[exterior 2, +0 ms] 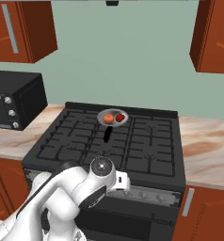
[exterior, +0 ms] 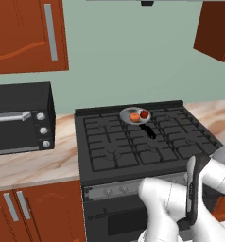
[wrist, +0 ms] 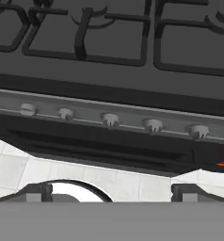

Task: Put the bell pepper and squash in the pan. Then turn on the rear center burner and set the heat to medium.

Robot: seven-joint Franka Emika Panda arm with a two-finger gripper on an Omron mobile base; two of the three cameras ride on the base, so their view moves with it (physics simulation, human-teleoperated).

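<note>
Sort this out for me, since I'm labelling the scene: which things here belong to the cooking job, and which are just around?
Belonging to the job:
bell pepper, in the pan
squash, in the pan
pan, on the rear center burner
stove knobs
end effector, open, facing the knobs

Just around:
toaster oven
counter
upper cabinets
</note>
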